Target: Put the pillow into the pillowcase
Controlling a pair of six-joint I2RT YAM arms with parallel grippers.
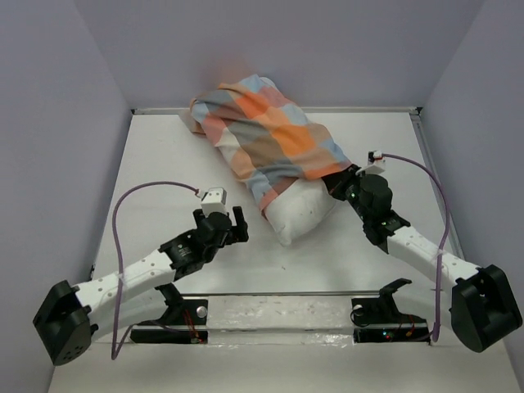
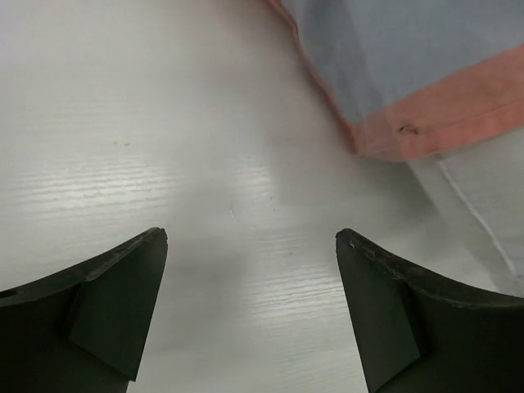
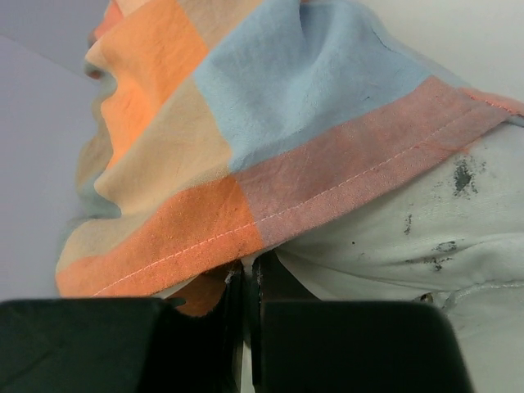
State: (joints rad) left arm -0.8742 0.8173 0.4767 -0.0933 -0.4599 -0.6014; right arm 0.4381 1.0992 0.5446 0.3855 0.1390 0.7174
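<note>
My right gripper point(image 3: 250, 282) is clenched on the pillowcase point(image 1: 270, 135) at the right side of its open edge, I judge to pin the mouth while the case is drawn down. The pillow point(image 1: 304, 214) lies diagonally from the far middle of the table point(image 1: 164, 164), mostly sheathed, only its near end bare. My left gripper point(image 2: 250, 241) hangs released and empty over white wood-grain tabletop just beside that end, placed, I'd guess, to take the edge's left side; plain lilac walls point(image 1: 65, 82) close three sides.
</note>
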